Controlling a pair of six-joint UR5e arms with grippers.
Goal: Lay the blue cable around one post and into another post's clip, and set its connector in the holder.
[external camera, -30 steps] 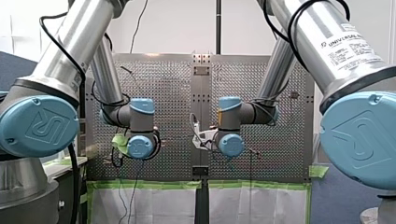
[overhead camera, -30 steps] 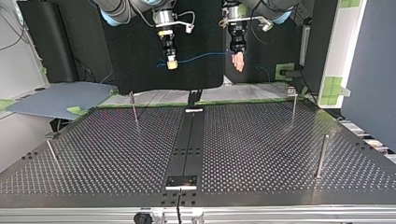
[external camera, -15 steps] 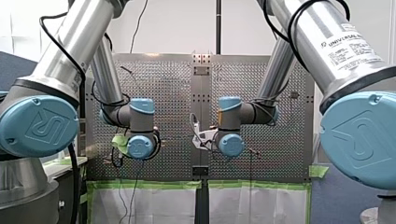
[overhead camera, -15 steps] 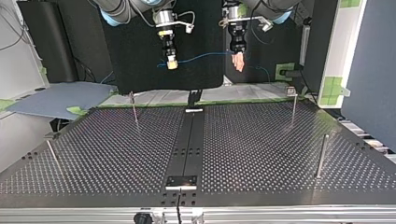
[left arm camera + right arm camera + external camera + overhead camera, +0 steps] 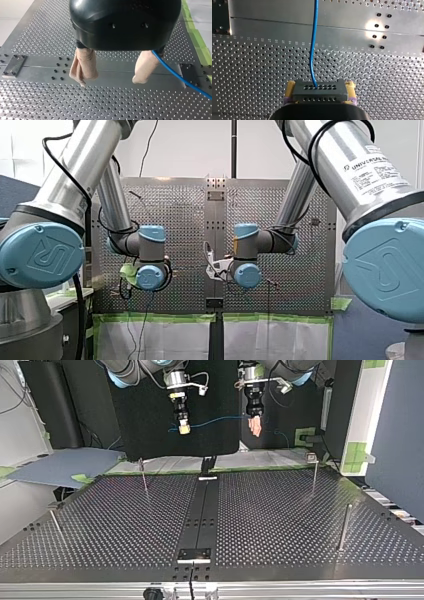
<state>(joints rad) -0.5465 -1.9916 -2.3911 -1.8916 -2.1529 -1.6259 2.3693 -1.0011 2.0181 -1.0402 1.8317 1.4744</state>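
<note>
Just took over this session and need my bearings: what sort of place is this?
Probably a robotics lab test bench: a perforated metal table with upright posts, green tape along its edge, and my right gripper holding the connector of the blue cable above it.

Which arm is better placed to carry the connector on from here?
Right. My right gripper is shut on the connector, with the cable leading out of it. My left gripper is open; the cable only passes beside one finger, unclamped.

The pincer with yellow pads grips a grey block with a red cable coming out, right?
Not red: the cable is blue. The right wrist view shows it coming out of the grey block that the pincer with yellow pads grips.
</note>
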